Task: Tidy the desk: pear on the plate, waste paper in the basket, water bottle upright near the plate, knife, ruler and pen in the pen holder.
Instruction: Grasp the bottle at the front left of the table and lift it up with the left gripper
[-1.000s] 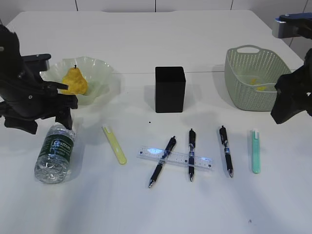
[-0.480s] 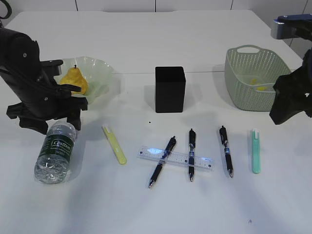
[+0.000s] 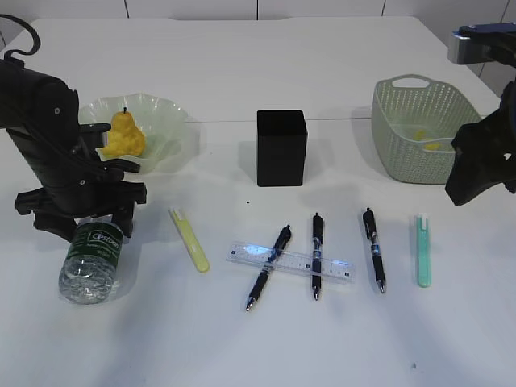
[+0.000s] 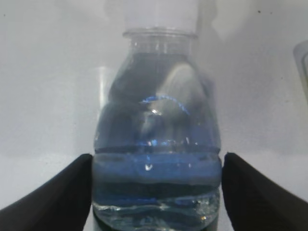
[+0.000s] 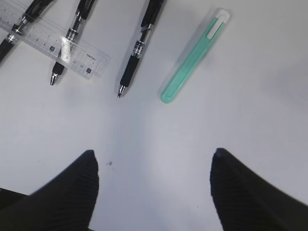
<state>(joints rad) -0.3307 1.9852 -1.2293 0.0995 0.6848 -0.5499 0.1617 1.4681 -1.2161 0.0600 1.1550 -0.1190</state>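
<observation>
Lying on its side at lower left of the exterior view, the water bottle (image 3: 90, 264), cap hidden under the left gripper (image 3: 85, 216). Showing it only in the left wrist view: jaws spread wide, flanking the bottle, contact unclear. Hovering released over bare desk (image 5: 159, 139), the right gripper (image 5: 154, 185), green cutter (image 5: 194, 57) upper right.

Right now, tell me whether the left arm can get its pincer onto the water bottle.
Probably yes. The left pincer is open and straddles the water bottle, which lies on its side on the desk. One finger shows on each side, and the bottle is in between.
</observation>
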